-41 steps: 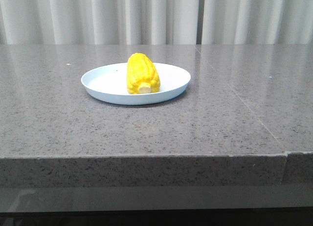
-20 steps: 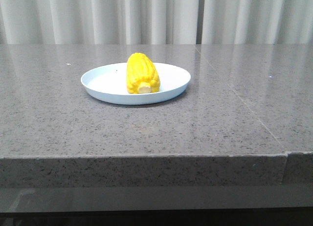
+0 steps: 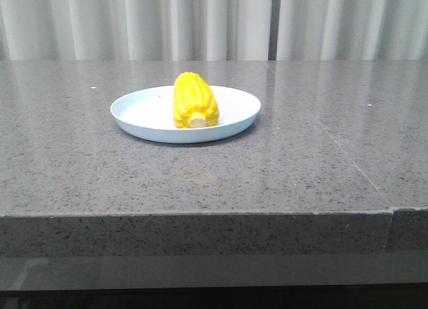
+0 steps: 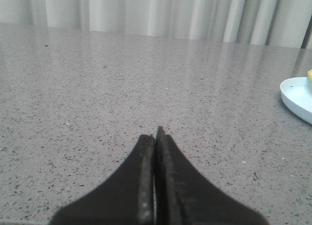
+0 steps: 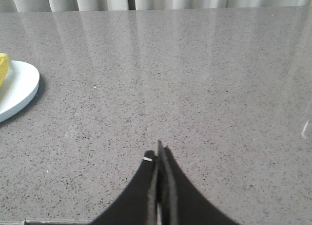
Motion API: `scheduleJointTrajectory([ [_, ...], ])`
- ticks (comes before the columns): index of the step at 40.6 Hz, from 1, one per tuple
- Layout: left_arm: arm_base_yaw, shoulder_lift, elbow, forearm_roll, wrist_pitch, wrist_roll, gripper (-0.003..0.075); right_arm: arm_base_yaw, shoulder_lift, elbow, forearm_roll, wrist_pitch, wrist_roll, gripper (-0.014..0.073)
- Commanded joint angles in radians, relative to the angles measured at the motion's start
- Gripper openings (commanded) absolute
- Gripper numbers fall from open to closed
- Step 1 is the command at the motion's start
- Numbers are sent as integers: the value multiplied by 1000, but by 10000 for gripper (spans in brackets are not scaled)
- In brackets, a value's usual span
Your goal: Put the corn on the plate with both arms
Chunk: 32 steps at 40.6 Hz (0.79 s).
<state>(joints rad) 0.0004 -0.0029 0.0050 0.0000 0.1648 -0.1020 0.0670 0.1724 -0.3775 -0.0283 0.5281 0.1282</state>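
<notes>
We see a wide grey speckled stone table (image 3: 200, 182) filling the front view, with pale pleated curtains (image 3: 200, 21) hanging behind its far edge. On the table, a little left of centre, sits the pale blue-white plate (image 3: 144, 112), round and shallow with a low rim. The corn (image 3: 194, 98) lies on the plate, right of the plate's middle, resting on its side. Its long axis runs roughly front to back, away from us, with the pale cream stub end facing the camera and the rounded yellow tip pointing toward the curtains, tilted slightly leftward.

In the left wrist view we find the left gripper (image 4: 157, 137) well above bare table, its black tapered fingers pressed together, holding nothing; the plate's rim shows at the edge, well apart from it. In the right wrist view the right gripper (image 5: 159, 154) is likewise closed tip to tip over bare stone, empty, with the plate and a sliver of yellow cob off to one side.
</notes>
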Motion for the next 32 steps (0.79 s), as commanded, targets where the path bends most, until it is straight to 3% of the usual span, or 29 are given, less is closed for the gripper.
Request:
scheduleJointTrajectory([
  [1,2,-22,3,-13,-93,-5,-20,-7,9,-23,-11,-83,-9,-122],
  [9,2,-22,3,-13,-93,-5,-20,-7,4,18,-11,-138,-11,-122],
  [21,2,-22,3,-13,-93,-5,-20,-7,-112,300,54,-354,-98,-122],
  [32,2,-20,3,-13,-93,-5,-20,-38,-195,389,77,-334,-98,-122],
])
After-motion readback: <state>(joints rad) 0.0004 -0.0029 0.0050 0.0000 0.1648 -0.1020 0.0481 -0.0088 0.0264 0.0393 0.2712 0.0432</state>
